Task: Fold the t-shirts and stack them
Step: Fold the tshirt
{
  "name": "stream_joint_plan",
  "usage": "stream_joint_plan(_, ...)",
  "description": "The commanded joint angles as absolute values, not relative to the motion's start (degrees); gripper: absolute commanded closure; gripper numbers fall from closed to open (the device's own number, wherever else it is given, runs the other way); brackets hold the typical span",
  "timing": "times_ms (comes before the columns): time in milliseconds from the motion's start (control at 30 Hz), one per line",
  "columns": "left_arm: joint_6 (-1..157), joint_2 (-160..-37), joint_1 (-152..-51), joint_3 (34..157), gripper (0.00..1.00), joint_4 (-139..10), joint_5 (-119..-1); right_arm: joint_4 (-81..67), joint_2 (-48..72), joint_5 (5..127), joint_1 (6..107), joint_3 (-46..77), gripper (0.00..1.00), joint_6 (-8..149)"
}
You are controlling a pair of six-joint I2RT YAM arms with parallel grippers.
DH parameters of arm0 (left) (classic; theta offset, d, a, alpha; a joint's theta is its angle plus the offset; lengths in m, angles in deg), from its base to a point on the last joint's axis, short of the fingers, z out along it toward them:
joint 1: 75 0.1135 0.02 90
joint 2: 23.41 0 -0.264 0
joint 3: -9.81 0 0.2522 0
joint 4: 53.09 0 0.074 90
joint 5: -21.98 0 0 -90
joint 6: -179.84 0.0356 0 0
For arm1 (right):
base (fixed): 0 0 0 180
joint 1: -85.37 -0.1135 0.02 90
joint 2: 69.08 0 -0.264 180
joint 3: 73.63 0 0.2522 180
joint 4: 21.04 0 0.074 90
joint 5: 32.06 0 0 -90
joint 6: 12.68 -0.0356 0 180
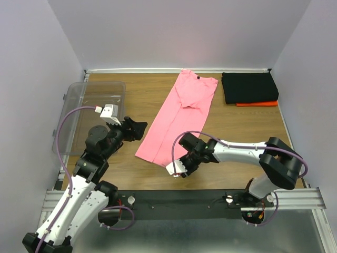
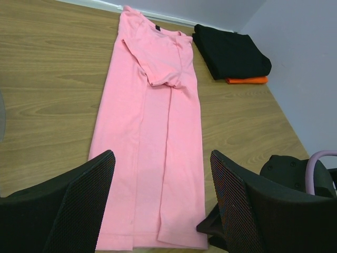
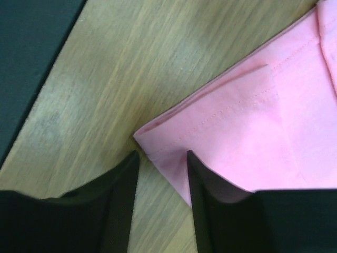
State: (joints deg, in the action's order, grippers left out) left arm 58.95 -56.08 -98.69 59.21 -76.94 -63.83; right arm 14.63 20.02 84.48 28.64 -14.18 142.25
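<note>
Bare surface (image 1: 145,95) lies open between the clear tub (image 1: 102,83) at the left edge and the pink t-shirt (image 1: 179,118). A second open lane runs between that shirt and the black t-shirt (image 1: 248,87), which is stacked on the orange-red t-shirt (image 1: 258,104). The right arm (image 1: 242,150) spans the near-right area. Walls (image 1: 174,31) close three sides.

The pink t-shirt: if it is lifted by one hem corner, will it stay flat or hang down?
The pink t-shirt would probably hang limp: it lies thin, with soft folds. It is likely light, but its long shape may drag over the table. The folded layers might slide apart.
</note>
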Motion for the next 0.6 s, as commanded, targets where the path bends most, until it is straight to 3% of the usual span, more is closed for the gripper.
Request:
stream_joint_plan(0, 58.0, -55.8, -98.4, 58.5, 0.19, -77.6, -61.4, 13.4, 21.8, 80.6, 27.2, -14.8, 0.59, 141.9)
stream_joint_plan(133, 57.8, -55.7, -98.4, 58.3, 0.19, -77.7, -61.0, 13.9, 22.2, 81.1, 25.5, -16.3, 0.72, 142.0)
stream_joint_plan(200, 57.6, -55.6, -98.4, 58.1, 0.19, -77.5, -60.9, 14.6, 22.2, 82.0, 25.1, -16.5, 0.82, 141.8)
stream_joint_plan(233, 57.4, -55.7, -98.4, 58.0, 0.19, -77.4, -60.6, 15.0, 22.0, 82.4, 24.6, -16.6, 0.93, 141.8)
stream_joint_plan(267, 57.3, -55.9, -98.4, 58.0, 0.19, -77.3, -60.5, 16.5, 21.0, 83.2, 24.2, -17.0, 0.95, 142.0)
stream_joint_plan(567, 55.7, -65.8, -98.4, 56.6, 0.19, -69.3, -53.2, 30.5, 7.5, 81.8, 20.9, -21.1, 0.99, 143.2)
